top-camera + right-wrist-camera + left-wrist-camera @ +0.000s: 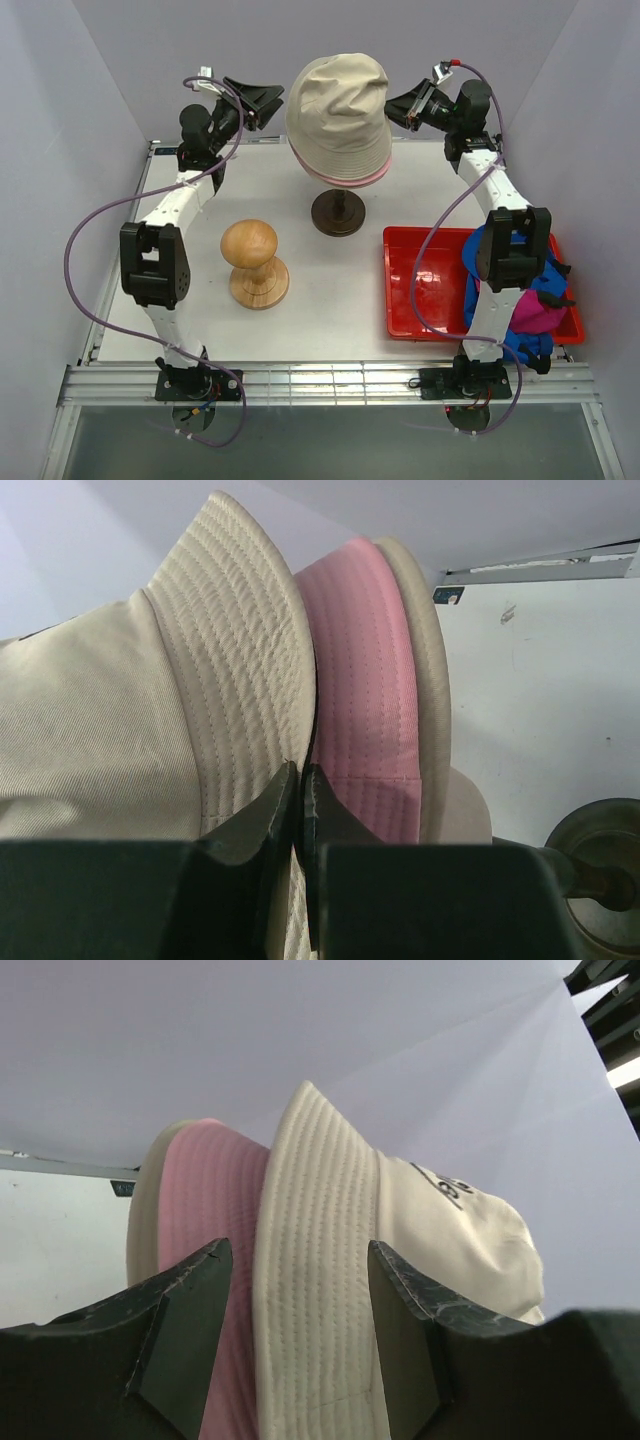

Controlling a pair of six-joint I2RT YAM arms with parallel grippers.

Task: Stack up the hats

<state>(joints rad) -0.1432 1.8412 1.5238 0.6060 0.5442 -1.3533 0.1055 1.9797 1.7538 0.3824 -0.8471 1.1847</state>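
Since the floppy beige fabric bucket hat (337,100), atop the light pink bucket hat (215,1220) by the worktop's (330,300) far edge, seems light, take its brim; left gripper (298,1250) gapes just short of it, holding nothing; right gripper (300,775) pinches it.

No text legible anywhere. Beige hat (470,1240): dark mark (452,1188) on crown, maybe lettering, seen at steep angle from left wrist, unreadable. Small dark tag (449,595) on far rail (560,568), beside hat brims in both wrist views: too small to read.
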